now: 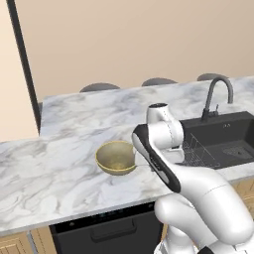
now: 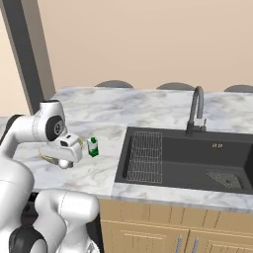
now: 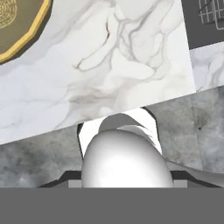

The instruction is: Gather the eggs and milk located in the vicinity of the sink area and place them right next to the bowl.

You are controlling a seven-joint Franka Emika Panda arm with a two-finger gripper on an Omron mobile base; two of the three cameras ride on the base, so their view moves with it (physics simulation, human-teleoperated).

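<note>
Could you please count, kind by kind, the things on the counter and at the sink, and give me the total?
Bowl: 1
Green and white carton: 1
Sink: 1
Faucet: 1
Wire rack in the sink: 1
Total: 5

bowl [image 1: 116, 158]: dull gold-yellow
table [image 1: 59, 163]: white, grey-veined marble
sink [image 2: 197, 158]: black
carton [image 2: 92, 147]: green, white
</note>
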